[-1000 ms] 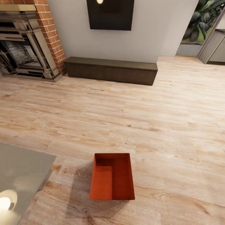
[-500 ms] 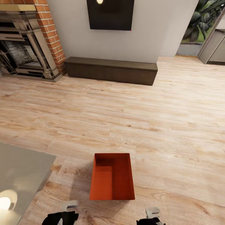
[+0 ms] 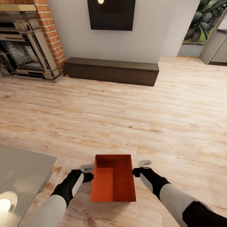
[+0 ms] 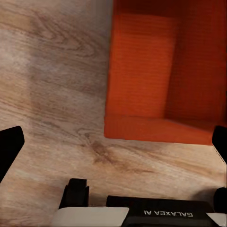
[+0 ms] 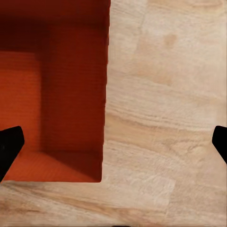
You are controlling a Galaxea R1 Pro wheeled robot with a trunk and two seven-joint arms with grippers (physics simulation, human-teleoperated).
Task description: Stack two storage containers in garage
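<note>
Both pincers gape wide, empty: left pincer [image 3: 87, 168] at nine o'clock, right pincer [image 3: 141, 167] at three o'clock of the lidless red-orange rectangular storage container [image 3: 113, 179], arms reaching forward.

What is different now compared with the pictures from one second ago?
Both arms came up from below: the left gripper now sits beside the red box's left wall, and the right gripper beside its right wall, both open, neither gripping. The box, still on the wood floor, has not moved, nor has the camera.
</note>
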